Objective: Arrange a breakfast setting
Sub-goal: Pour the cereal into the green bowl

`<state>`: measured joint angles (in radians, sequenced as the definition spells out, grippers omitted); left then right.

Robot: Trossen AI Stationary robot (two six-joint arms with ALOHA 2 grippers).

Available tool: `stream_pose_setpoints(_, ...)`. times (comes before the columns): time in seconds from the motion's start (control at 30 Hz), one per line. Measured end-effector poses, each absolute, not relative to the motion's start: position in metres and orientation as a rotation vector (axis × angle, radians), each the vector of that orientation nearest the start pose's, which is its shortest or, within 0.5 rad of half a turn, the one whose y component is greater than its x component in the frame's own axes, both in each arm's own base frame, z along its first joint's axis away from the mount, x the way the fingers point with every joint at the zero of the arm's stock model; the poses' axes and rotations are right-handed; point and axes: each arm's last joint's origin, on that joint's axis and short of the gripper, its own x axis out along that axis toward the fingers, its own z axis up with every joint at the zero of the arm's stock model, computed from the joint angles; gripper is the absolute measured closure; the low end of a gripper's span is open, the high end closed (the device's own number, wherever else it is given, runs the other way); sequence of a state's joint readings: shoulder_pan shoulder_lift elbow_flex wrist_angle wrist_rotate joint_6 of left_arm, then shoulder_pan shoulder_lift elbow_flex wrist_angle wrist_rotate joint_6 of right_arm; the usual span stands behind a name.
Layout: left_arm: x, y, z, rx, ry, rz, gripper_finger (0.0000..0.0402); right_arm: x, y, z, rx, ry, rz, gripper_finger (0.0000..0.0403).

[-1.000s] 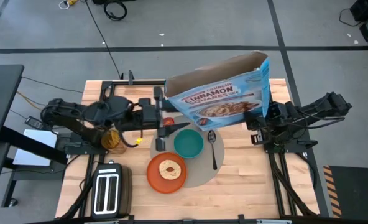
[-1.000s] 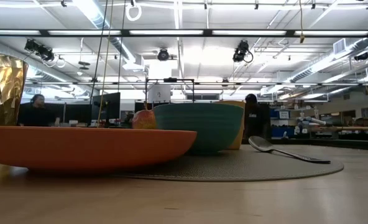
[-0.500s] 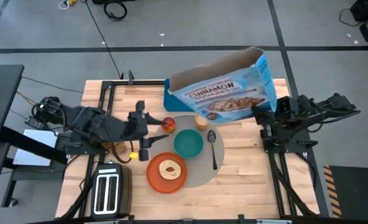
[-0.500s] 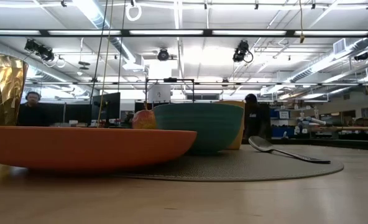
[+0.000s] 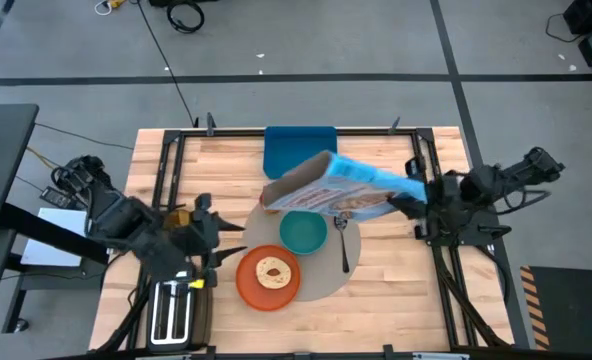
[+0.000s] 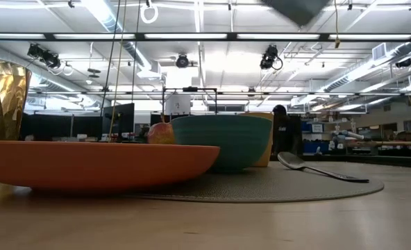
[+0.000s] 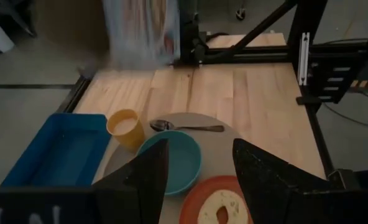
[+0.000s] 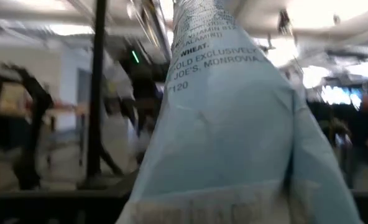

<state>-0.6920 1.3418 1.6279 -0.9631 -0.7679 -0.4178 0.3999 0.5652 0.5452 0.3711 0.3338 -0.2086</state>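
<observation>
1. The right pincer (image 5: 408, 197) is closed on one end of the blue cereal bag (image 5: 341, 186) and holds it in the air, tilted, with the open end away from the pincer.
2. The open mouth of the bag is above the teal bowl (image 5: 303, 231), which stands under the far end of the bag on the large round grey mat (image 5: 326, 282).
3. The metal spoon (image 5: 343, 243) lies on the mat just beside the bowl, on the side nearer to the right pincer.
4. Beyond the bowl from the right pincer, the orange plate (image 5: 268, 277) lies on the edge of the mat, and the round bread (image 5: 270, 270) lies in its middle.
5. The left pincer (image 5: 208, 240) is over the table near the plate, on the side far from the right pincer; its fingers (image 7: 263, 180) are apart and hold nothing.
6. In the left wrist view, the small orange-yellow cup (image 7: 125, 127) stands past the bowl from the left pincer, just beside it, near the blue tray (image 7: 53, 149).
7. In the low view, the red apple (image 6: 161, 132) shows behind the plate, beside the bowl.
8. The toaster (image 5: 173, 310) stands just beside the left pincer, at the table's edge.
</observation>
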Motion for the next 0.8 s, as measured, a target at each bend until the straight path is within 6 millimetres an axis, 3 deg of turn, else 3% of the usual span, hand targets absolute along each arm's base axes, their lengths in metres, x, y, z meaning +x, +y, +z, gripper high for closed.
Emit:
stream_pose_setpoints(0.17,0.196,-0.162,0.428,0.063,0.445,0.187,0.0214,0.122,0.041,0.296,-0.055,-0.192,0.005,0.0271)
stream_pose_setpoints(0.33,0.198,-0.179,0.418,0.111,0.459,0.176,0.0214,0.110,0.036,0.282,-0.022,-0.060,-0.016,0.0271)
stream_pose_setpoints(0.53,0.206,-0.188,0.406,0.158,0.489,0.188,0.0214,0.098,0.029,0.284,-0.047,0.139,-0.054,0.0271)
stream_pose_setpoints(0.8,0.218,-0.178,0.402,0.084,0.506,0.268,0.0214,0.099,0.031,0.315,-0.067,0.305,-0.038,0.0271)
